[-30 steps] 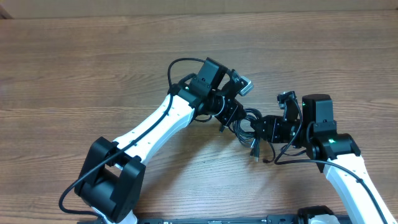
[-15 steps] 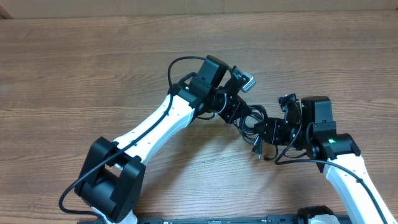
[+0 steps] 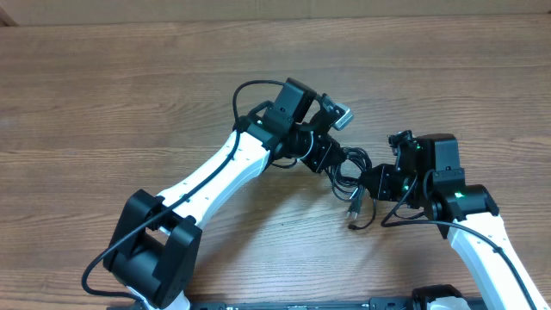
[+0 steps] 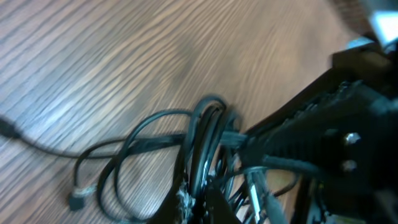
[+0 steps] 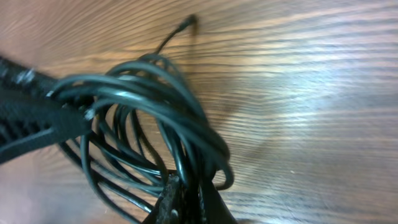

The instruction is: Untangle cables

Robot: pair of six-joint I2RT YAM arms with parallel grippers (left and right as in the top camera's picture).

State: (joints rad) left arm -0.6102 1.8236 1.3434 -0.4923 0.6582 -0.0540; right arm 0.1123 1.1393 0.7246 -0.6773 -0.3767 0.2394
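Both arms meet mid-table, the left gripper (image 4: 198, 198) clamped on one side of the cables (image 3: 346, 169) and the right gripper (image 5: 185, 194) pinched tight on the other, the knotted bundle slung between them over the wooden table (image 3: 129, 86), seemingly so the loops can be drawn apart.

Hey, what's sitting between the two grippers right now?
The cables: a tangled black bundle spans the gap between left gripper and right gripper, both shut on it, in the overhead view.
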